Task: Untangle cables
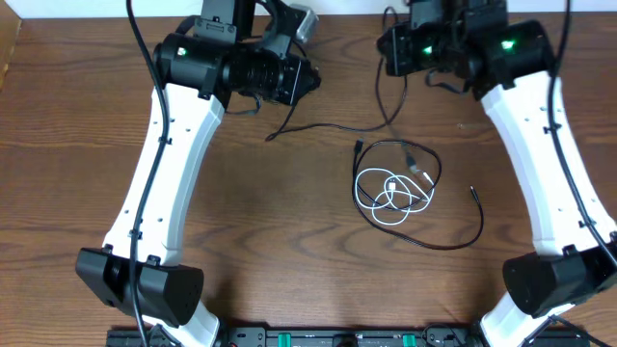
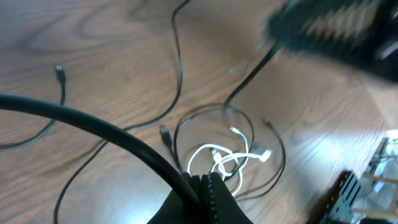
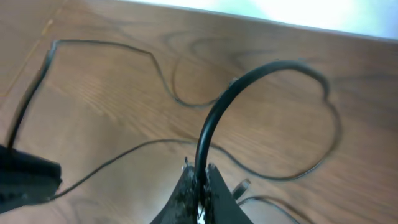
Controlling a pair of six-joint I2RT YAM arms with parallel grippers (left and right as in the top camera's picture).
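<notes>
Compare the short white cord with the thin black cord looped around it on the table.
The short white cord is bunched in small overlapping loops; the thin black cord makes a wide loop around it. The white cord is shorter; the black cord trails a long tail to a free end. Both lie slack on the brown wooden table.

A: What do the arms look like?
B: The left arm (image 1: 169,164) and right arm (image 1: 540,154) each have long white shells between black joints, with a thin black wire (image 1: 151,183) clipped along the white.
A: And the wrists?
B: Black housings; the right one shows two green lights (image 1: 508,43). The left gripper (image 2: 204,180) is black, tapering to a wedge.
</notes>
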